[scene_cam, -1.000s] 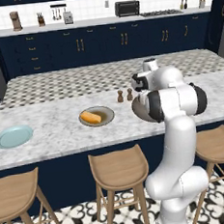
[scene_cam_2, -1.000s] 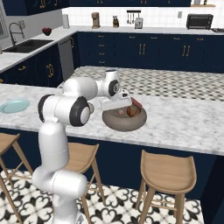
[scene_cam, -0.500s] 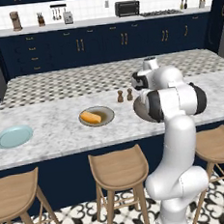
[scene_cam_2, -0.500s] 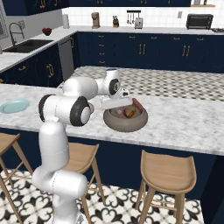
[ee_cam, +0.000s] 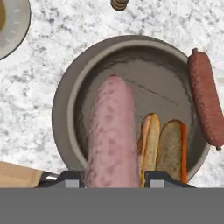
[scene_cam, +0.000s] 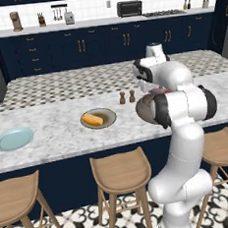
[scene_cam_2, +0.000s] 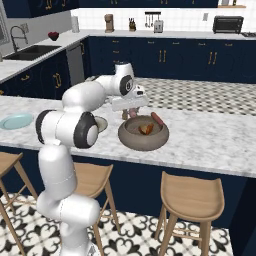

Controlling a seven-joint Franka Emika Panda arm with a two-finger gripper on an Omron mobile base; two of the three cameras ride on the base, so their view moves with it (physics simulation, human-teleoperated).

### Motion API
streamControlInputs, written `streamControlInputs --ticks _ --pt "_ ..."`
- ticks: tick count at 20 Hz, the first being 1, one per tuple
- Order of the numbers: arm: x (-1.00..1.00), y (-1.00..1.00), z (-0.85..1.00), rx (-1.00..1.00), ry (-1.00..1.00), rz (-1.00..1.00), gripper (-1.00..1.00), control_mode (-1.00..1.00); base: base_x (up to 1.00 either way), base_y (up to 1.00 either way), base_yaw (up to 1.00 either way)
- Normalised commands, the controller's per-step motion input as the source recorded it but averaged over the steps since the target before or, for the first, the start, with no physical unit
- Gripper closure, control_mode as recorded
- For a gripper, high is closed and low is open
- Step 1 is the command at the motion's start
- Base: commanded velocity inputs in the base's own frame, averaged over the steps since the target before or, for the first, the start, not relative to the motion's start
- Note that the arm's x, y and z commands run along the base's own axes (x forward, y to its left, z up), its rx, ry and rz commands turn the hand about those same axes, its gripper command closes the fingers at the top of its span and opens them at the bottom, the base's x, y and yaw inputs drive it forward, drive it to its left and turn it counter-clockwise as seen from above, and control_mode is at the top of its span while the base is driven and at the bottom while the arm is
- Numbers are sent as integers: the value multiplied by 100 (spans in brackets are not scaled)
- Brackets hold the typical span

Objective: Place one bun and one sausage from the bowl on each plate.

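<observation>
My gripper (ee_cam: 113,177) is shut on a pale pink sausage (ee_cam: 111,131), which hangs lengthwise just above the dark stone bowl (ee_cam: 61,118). A split bun (ee_cam: 168,146) lies in the bowl's right half. Across the bowl's right rim rests a dark red sausage (ee_cam: 205,98). From the right base view the hand (scene_cam_2: 131,102) hovers over the bowl (scene_cam_2: 143,140), with the bun (scene_cam_2: 146,129) and the red sausage (scene_cam_2: 157,119) inside. The tan plate (scene_cam: 108,112) holds a bun (scene_cam: 92,119). Far left lies the bare blue plate (scene_cam: 13,139).
Two small brown shakers (scene_cam: 127,97) stand just behind the bowl, between it and the tan plate. The white arm hides much of the bowl (scene_cam: 146,108) in the left base view. Wooden stools stand along the counter's near edge (scene_cam: 66,157).
The jaws have shut on the pink sausage inside the bowl, and the hand has risen slightly with it. The plates and the bowl stay where they were.
</observation>
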Motion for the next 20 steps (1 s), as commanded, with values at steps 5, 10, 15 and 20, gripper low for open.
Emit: streamControlInputs --ticks 5,10,15,20 --pt "-30 100 52 14 -45 -12 100 -100 0 0 0" --pt "10 99 0 9 -15 -9 100 -100 0 0 0" --pt "10 95 0 2 -3 0 100 -100 0 0 0" --pt "19 75 -27 0 4 3 100 -100 0 0 0"
